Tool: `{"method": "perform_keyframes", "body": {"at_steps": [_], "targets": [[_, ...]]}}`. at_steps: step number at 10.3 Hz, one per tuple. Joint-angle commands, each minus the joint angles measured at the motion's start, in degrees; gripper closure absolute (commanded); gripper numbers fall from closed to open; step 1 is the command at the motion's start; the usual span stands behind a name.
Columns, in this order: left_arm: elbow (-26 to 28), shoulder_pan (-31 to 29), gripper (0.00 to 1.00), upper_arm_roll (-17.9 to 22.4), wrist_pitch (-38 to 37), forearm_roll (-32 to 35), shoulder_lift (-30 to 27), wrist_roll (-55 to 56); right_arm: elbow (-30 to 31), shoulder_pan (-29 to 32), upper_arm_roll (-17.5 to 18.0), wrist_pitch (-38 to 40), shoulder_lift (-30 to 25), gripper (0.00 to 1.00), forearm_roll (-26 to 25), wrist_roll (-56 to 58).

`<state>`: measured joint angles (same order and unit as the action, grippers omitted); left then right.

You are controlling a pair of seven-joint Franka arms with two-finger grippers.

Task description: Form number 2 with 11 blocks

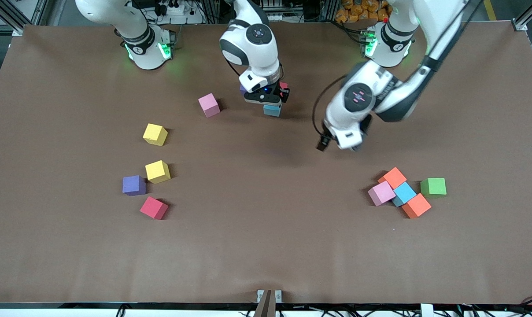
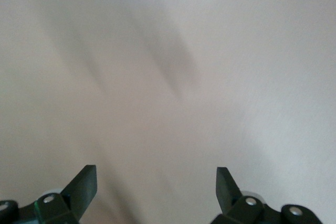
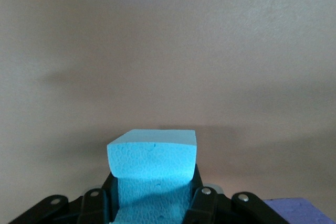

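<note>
My right gripper (image 1: 272, 102) (image 3: 153, 188) is shut on a light blue block (image 1: 272, 109) (image 3: 152, 153), low over the table near the robots' bases. A purple block (image 1: 242, 90) (image 3: 300, 209) and a red block (image 1: 283, 85) peek out beside that hand. My left gripper (image 1: 322, 145) (image 2: 156, 183) hangs open over bare table with nothing between its fingers. Loose blocks lie apart: pink (image 1: 209, 105), two yellow (image 1: 155, 134) (image 1: 157, 171), purple (image 1: 134, 185), red (image 1: 153, 208). A cluster holds orange (image 1: 393, 177), pink (image 1: 381, 193), blue (image 1: 404, 193) and orange (image 1: 416, 205). No number 2 shows.
A green cube (image 1: 433, 186) sits beside the cluster toward the left arm's end. The brown table (image 1: 266, 246) runs wide below the blocks. A small metal clamp (image 1: 268, 296) sits at the table edge nearest the front camera.
</note>
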<state>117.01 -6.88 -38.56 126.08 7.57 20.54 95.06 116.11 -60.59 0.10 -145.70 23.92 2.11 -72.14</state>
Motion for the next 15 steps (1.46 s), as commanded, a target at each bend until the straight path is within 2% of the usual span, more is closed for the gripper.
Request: {"method": "perform_keyframes", "body": {"at_steps": [1,5,9,11,12,13,14,15], "targets": [[-2.3,0.3,0.0,5.4,-1.4,-0.7,-1.0,-15.9,-1.5,-1.6,-0.5,0.2,1.9,1.0,-1.3,-2.2],[-5.1,0.5,0.0,9.0,-1.4,-0.1,-1.0,-45.9,-1.4,-3.4,-0.7,-2.0,3.9,1.0,-1.6,-4.8],[-5.1,0.6,0.0,16.5,-1.4,0.0,-0.9,-84.2,-1.3,-4.2,-0.7,-2.6,4.9,1.0,-2.7,-5.4],[-6.4,0.7,0.0,18.9,-1.3,-0.1,-0.4,-99.6,-1.3,-4.8,-0.8,-2.7,5.3,1.0,-2.8,-6.1],[-6.8,0.7,0.0,19.1,-1.0,0.0,-0.3,-104.0,-1.3,-4.9,-0.8,-2.7,5.4,1.0,-3.9,-6.9],[-7.1,1.0,0.0,19.3,-0.5,0.8,0.2,-107.1,-1.3,-4.7,-0.8,-2.7,5.4,0.85,-5.2,-8.2],[-7.0,1.3,0.0,19.2,2.6,6.2,0.5,-110.1,-1.3,-4.5,-0.8,-2.5,5.4,0.48,-5.2,-8.4],[-6.8,1.2,0.0,19.2,4.8,9.7,1.5,-112.5,-1.3,-4.4,-0.8,-2.4,5.4,0.0,-5.2,-9.1]]}}
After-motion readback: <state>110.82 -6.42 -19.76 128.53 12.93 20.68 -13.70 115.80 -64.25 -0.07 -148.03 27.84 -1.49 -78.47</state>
